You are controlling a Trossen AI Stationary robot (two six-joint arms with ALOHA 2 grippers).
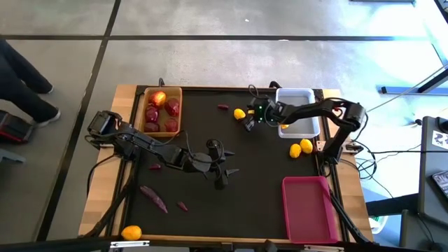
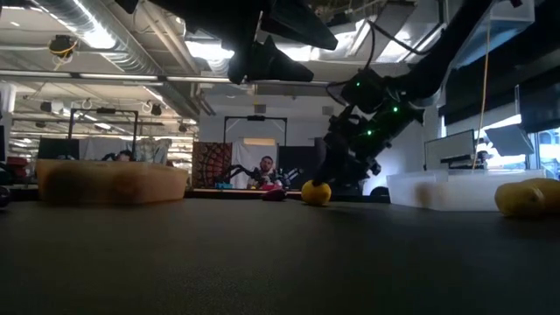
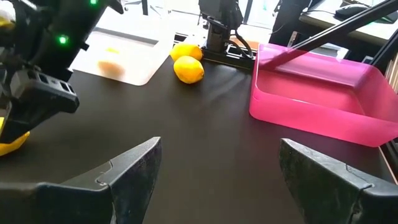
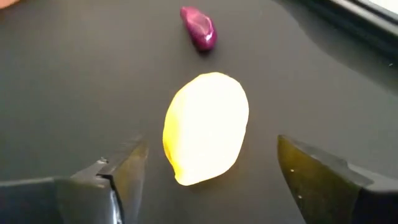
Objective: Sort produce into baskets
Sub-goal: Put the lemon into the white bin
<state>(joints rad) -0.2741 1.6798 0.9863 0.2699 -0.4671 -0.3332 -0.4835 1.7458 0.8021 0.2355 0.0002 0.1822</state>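
This is a robotics lab or open workshop: a grey concrete floor [image 1: 210,63] around the table, exposed ceiling pipes [image 2: 96,52] with strip lights, and workbenches behind, at 12 o'clock.

1. The tan basket [image 1: 162,110] stands at the far left of the table and holds dark red round fruits [image 1: 152,115] and one orange fruit [image 1: 158,98].
2. The white basket [image 1: 297,110] stands at the far right; two yellow fruits [image 1: 301,148] lie just beside it.
3. The pink basket [image 1: 311,207] stands at the near right.
4. One yellow fruit [image 4: 206,127] lies on the mat near a small purple piece [image 4: 199,27].
5. Purple-red long pieces [image 1: 155,198] and one yellow fruit [image 1: 131,232] lie at the near left.
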